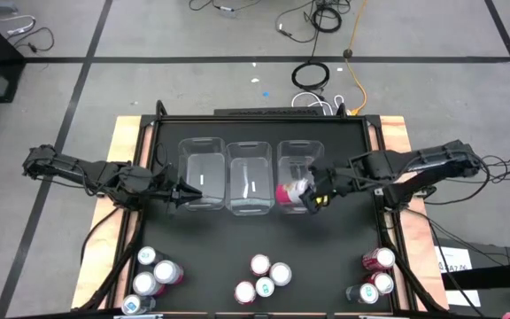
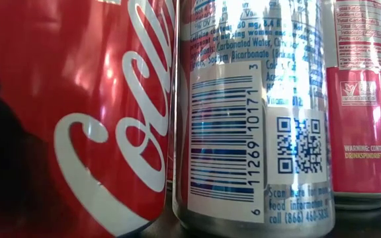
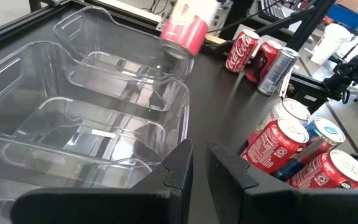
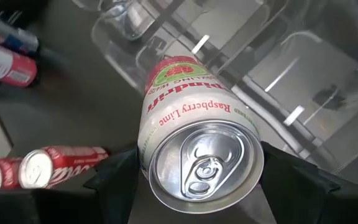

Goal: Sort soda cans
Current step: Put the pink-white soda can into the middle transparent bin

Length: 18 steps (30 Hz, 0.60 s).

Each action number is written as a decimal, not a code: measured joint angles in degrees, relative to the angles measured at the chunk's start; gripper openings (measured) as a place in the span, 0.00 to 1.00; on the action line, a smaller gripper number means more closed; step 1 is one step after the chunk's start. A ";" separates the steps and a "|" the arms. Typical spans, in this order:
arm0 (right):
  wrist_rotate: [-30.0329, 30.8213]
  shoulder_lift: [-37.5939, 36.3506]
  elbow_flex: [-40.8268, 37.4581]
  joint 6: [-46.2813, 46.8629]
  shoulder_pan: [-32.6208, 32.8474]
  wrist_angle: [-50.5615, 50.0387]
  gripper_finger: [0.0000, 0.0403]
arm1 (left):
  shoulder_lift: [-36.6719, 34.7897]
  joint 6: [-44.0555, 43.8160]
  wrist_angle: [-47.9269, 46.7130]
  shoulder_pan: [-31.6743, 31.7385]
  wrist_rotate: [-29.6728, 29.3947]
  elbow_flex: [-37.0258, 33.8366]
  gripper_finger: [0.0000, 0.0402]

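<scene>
My right gripper (image 1: pixel 311 193) holds a pink-and-white soda can (image 1: pixel 288 191) above the near rim of the rightmost of three clear bins (image 1: pixel 301 158). The same can (image 3: pixel 184 28) shows in the left wrist view, in the air over that bin. My left gripper (image 1: pixel 181 191) is shut with nothing in it, beside the near edge of the leftmost bin (image 1: pixel 200 155). More soda cans stand in three clusters by the near edge: left (image 1: pixel 155 273), middle (image 1: pixel 263 276), right (image 1: pixel 374 273). My right gripper pinches the can's side wall near its silver top (image 4: pixel 207 165) between its two fingers (image 4: pixel 114 177), one on each side. The fingers slant downward from the table's right. The can is lifted clear and tilted, its base toward the bin.
The three bins stand side by side at mid table; the middle bin (image 1: pixel 251 168) has nothing in it. Red cola cans (image 3: pixel 277 144) stand well away from my left gripper. In the low view a red can (image 2: pixel 78 112) and a barcode-printed can (image 2: pixel 253 112) fill the picture.
</scene>
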 joint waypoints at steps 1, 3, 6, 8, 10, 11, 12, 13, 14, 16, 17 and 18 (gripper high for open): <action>-0.17 0.00 0.00 -0.52 -0.72 -0.09 0.69 | -0.01 0.00 -0.01 0.00 0.00 0.00 0.13; -1.21 0.00 0.00 -1.49 -2.26 -0.03 0.69 | 0.00 0.00 -0.01 0.01 0.00 0.00 0.13; -1.65 0.00 0.00 -2.92 -4.20 -0.06 0.69 | -0.01 0.00 -0.01 0.02 0.00 0.00 0.13; -2.82 0.00 0.00 -4.15 -5.64 0.00 0.69 | -0.01 0.00 0.00 0.00 0.00 0.00 0.13; -3.60 0.00 0.00 -5.02 -6.86 0.01 0.69 | -0.01 0.00 -0.01 0.00 0.00 0.00 0.13; -4.06 0.00 0.00 -5.74 -7.53 0.26 0.69 | -0.01 0.00 -0.01 0.00 0.00 0.00 0.13; -4.63 0.00 0.00 -6.39 -8.07 0.91 0.69 | -0.01 0.00 -0.01 0.01 0.00 0.00 0.13; -4.88 0.00 0.00 -7.05 -8.53 1.74 0.69 | 0.01 0.00 -0.01 0.02 0.00 0.00 0.13; -5.16 0.00 0.00 -7.69 -8.97 2.57 0.69 | -0.01 0.00 -0.01 0.01 0.00 0.00 0.13; -5.98 0.00 0.00 -9.27 -9.83 4.55 0.69 | 0.00 0.00 -0.01 0.00 0.00 0.00 0.13; -6.09 0.00 0.00 -9.98 -10.19 5.48 0.69 | 0.00 0.00 -0.01 0.02 0.00 0.00 0.13; -6.10 0.00 0.00 -10.68 -10.56 6.33 0.69 | 0.00 0.00 -0.01 0.00 0.00 0.00 0.13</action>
